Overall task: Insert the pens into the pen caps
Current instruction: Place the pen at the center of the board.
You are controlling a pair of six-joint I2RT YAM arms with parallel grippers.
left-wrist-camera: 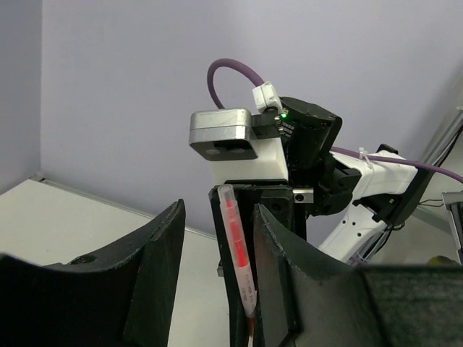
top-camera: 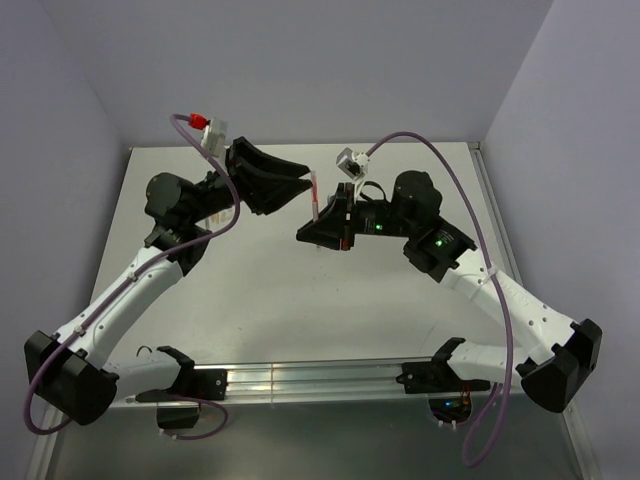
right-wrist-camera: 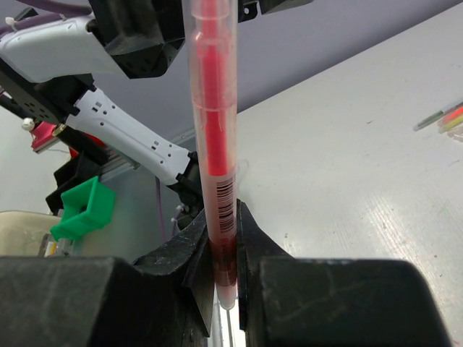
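Note:
A red pen (top-camera: 315,196) (right-wrist-camera: 213,130) stands nearly upright above the middle of the table (top-camera: 260,300). My right gripper (top-camera: 320,232) (right-wrist-camera: 225,253) is shut on its lower, darker red end. My left gripper (top-camera: 303,184) (left-wrist-camera: 217,217) is open and its fingers (left-wrist-camera: 155,260) flank the pen's upper part (left-wrist-camera: 237,246) without touching it. The pen's clear top end pokes up between them. I cannot make out any pen caps apart from the pen. The pen's lowest tip pokes out below the jaws in the top view.
Several loose pens (right-wrist-camera: 447,116) lie on the table at the right edge of the right wrist view. A metal rail (top-camera: 300,378) runs along the near edge between the arm bases. A green clip (right-wrist-camera: 83,210) sits beyond the table. Purple cables loop over both arms.

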